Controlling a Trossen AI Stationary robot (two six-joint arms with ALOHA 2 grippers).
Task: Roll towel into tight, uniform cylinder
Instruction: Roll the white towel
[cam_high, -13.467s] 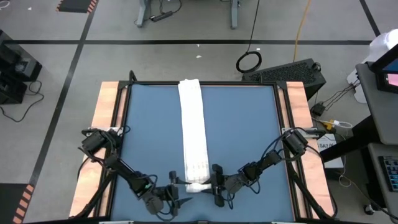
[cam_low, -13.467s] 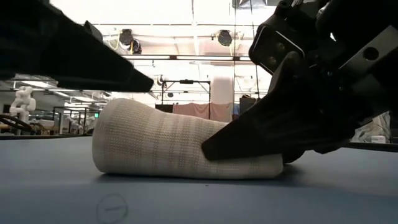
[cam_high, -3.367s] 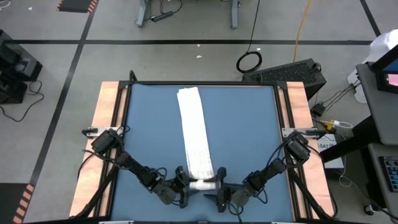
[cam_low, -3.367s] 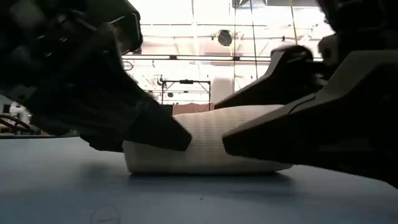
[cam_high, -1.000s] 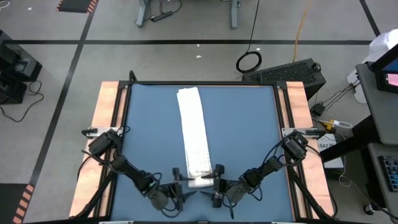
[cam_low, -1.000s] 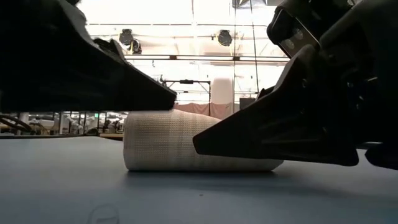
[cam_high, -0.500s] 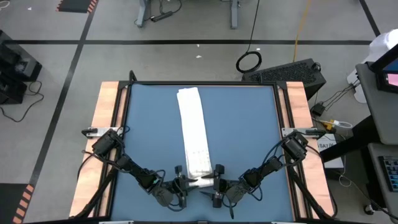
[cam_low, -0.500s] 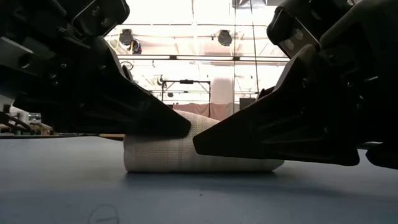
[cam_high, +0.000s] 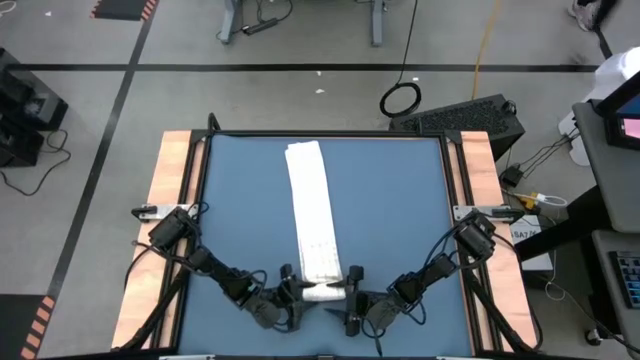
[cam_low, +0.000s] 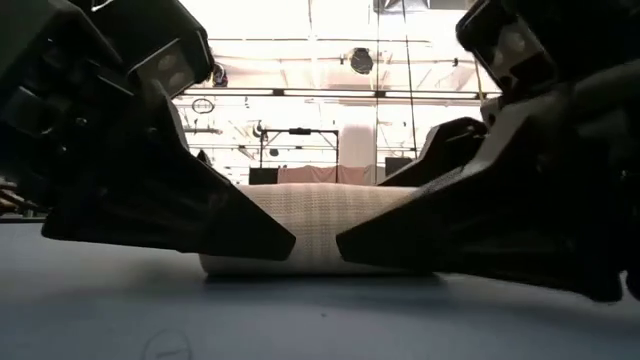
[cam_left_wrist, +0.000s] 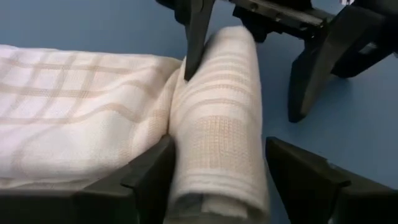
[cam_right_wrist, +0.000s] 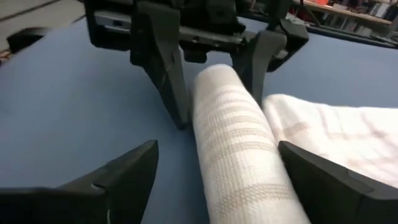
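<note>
White towel (cam_high: 316, 225): wrist views show both pincers (cam_left_wrist: 214, 180) (cam_right_wrist: 214, 180) spread wide, straddling its roll.

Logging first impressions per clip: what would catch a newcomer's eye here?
A long white towel runs down the middle of the blue table, its near end rolled into a short cylinder. The left gripper and right gripper flank the roll's two ends, fingers spread either side of it.

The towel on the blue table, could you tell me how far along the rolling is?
Done: the near end of the towel is wound into a short roll. In hand: left gripper and right gripper flank the roll's ends, fingers open astride it. Left: most of the strip lies flat, unrolled.
</note>
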